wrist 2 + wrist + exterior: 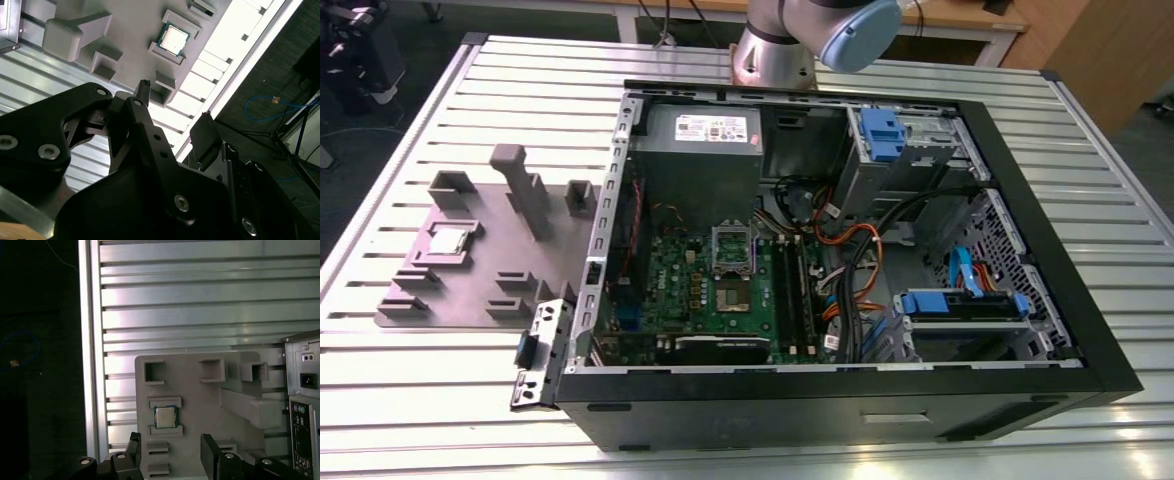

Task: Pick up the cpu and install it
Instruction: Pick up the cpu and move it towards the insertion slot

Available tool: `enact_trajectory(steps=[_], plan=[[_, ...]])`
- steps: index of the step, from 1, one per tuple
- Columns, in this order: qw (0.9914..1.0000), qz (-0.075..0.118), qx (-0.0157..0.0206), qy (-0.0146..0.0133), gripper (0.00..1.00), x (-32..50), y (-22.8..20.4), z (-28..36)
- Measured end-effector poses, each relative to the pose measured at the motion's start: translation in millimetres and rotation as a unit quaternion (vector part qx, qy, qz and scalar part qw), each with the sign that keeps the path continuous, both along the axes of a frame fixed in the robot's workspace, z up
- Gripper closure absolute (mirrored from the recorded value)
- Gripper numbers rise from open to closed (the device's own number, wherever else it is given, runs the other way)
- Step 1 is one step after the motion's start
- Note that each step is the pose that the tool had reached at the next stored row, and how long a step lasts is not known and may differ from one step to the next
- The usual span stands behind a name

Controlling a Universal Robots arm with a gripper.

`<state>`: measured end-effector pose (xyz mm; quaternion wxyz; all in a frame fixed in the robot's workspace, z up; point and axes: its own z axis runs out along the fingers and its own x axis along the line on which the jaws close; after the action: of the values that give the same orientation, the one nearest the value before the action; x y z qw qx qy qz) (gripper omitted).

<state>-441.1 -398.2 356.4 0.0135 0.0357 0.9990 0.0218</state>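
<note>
The cpu lies flat in its seat on the grey holder plate, near the plate's edge at the exterior view's left, apart from the pc case. Gripper hovers over the plate, fingers spread apart w/ nothing between.

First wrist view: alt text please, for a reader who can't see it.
The cpu sits in a slot of a grey fixture plate on a slatted metal table. The open, empty gripper hangs apart from it, and the rear panel of a computer case stands beside the plate.
</note>
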Motion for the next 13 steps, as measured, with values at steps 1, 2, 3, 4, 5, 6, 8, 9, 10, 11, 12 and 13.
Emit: enact_trajectory(steps=[1,2,3,4,5,6,8,9,10,11,12,13], plan=[[1.0,0.0,0.0,-0.0001,0.41,0.0,-0.2,-0.2],[1.0,0.0,0.0,-0.0001,0.41,0.0,-0.6,-0.3],[1.0,0.0,0.0,0.0001,0.41,0.0,-1.2,-0.5],[1.0,0.0,0.0,0.0001,0.41,0.0,-2.0,-0.9],[1.0,0.0,0.0,0.0,0.41,0.0,-2.9,-1.6],[1.0,0.0,0.0,0.0,0.41,0.0,-3.7,-2.3],[1.0,0.0,0.0,0.0,0.41,0.0,-4.6,-3.8],[1.0,0.0,0.0,0.0001,0.41,-0.1,-4.7,-4.6],[1.0,0.0,0.0,0.0001,0.41,-0.1,-4.8,-5.7],[1.0,0.0,-0.0001,0.0001,0.41,0.0,-4.9,-6.7],[1.0,0.002,-0.0001,0.0,0.41,0.0,-4.9,-7.7],[0.99999,0.005,-0.0001,0.0001,0.41,0.0,-4.9,-8.4]])
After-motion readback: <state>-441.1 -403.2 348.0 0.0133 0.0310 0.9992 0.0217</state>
